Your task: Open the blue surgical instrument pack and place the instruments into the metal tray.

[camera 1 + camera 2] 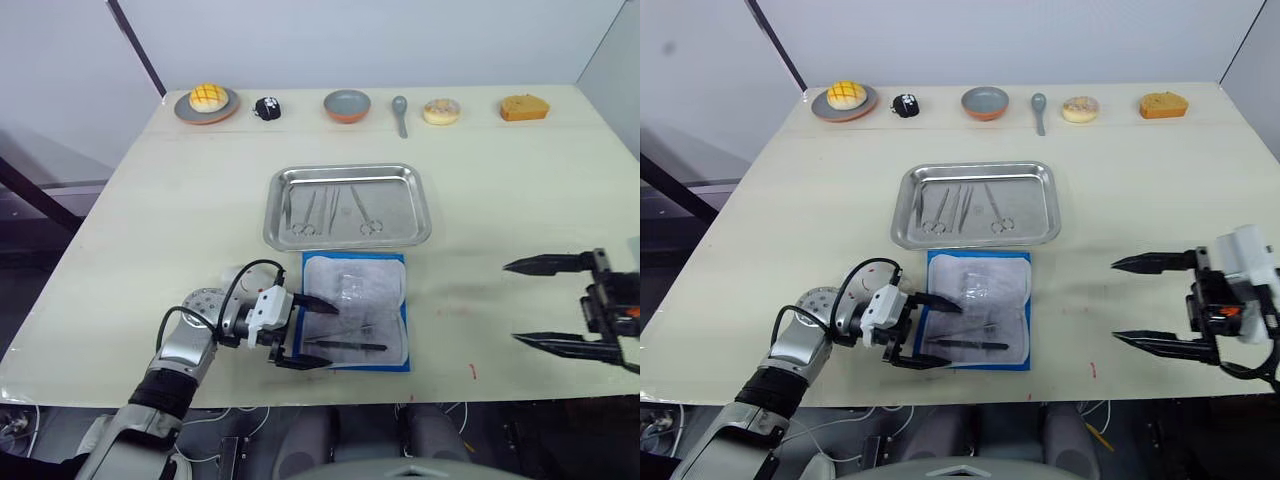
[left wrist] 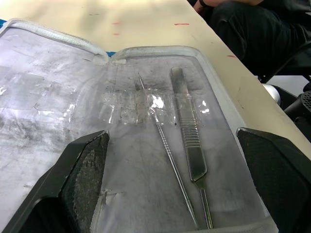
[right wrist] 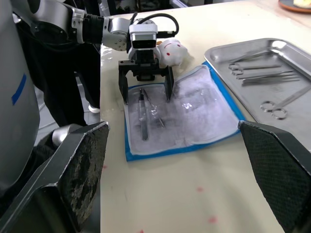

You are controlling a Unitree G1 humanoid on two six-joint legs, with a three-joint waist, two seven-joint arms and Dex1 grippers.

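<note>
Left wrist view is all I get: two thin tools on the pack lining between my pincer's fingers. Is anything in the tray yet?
Observer: Yes. The metal tray already holds several instruments, including two ring-handled ones.
Operator: How does the tray lie from the pack?
Observer: It lies just beyond the blue surgical instrument pack, further from the robot.
Operator: Where's the right pincer?
Observer: The right pincer is open above bare table, well to the right of the pack.
</note>
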